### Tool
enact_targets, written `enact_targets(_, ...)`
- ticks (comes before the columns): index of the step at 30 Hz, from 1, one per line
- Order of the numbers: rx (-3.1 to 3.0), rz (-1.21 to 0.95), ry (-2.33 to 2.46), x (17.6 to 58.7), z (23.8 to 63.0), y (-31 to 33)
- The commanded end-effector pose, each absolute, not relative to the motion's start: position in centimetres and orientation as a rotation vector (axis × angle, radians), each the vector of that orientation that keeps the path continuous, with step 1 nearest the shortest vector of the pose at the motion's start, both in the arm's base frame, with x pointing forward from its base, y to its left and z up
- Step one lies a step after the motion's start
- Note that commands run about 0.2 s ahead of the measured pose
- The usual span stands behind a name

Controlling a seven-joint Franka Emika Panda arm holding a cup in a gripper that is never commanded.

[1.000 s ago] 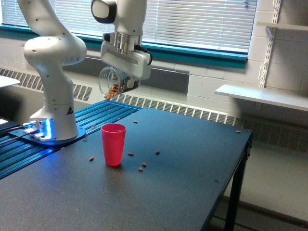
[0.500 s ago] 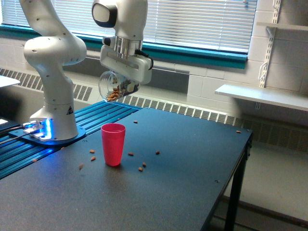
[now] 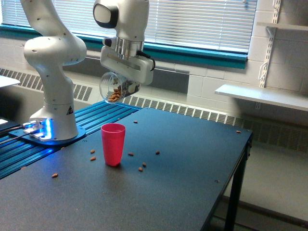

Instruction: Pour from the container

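Observation:
In the exterior view, my gripper (image 3: 124, 86) is shut on the container (image 3: 112, 87), a small clear round jar tipped on its side with its mouth toward the view's left. Brown nut pieces lie inside it near the mouth. The jar hangs well above the table, over and slightly behind an upright red cup (image 3: 113, 144). Loose nuts (image 3: 93, 151) lie scattered on the dark table (image 3: 168, 183) around the cup, one (image 3: 55, 175) far out to the left.
The arm's white base (image 3: 53, 120) stands on blue rails at the left. The table's right edge drops off near a white wall shelf (image 3: 262, 96). Window blinds and a radiator run along the back wall.
The jar has hardly moved. Nuts that fell have landed left of the red cup, and one has rolled further left across the table.

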State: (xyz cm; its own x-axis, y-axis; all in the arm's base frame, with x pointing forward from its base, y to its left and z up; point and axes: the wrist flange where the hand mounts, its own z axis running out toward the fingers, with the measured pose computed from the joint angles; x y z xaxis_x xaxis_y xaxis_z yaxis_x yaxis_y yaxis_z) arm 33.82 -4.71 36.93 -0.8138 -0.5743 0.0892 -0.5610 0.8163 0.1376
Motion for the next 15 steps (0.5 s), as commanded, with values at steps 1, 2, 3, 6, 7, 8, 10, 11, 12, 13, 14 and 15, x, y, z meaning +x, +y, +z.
enact_targets(1, 0.928, -0.177, -2.871, 34.43, 36.71, -4.69)
enact_targets(2, 0.927, -0.181, -2.872, 34.49, 36.67, -4.65)
enact_targets(3, 0.926, -0.183, -2.871, 34.54, 36.6, -4.62)
enact_targets(6, 0.919, -0.19, -2.868, 34.63, 36.32, -4.6)
enact_targets(7, 0.918, -0.193, -2.869, 34.69, 36.27, -4.59)
enact_targets(8, 0.915, -0.197, -2.869, 34.75, 36.24, -4.57)
enact_targets(10, 0.91, -0.197, -2.867, 34.82, 36.04, -4.55)
enact_targets(11, 0.911, -0.199, -2.866, 34.85, 35.94, -4.54)
enact_targets(12, 0.912, -0.202, -2.865, 34.88, 35.88, -4.5)
enact_targets(13, 0.911, -0.206, -2.865, 34.92, 35.82, -4.44)
enact_targets(14, 0.911, -0.209, -2.865, 34.95, 35.79, -4.4)
enact_targets(15, 0.911, -0.212, -2.866, 34.98, 35.75, -4.35)
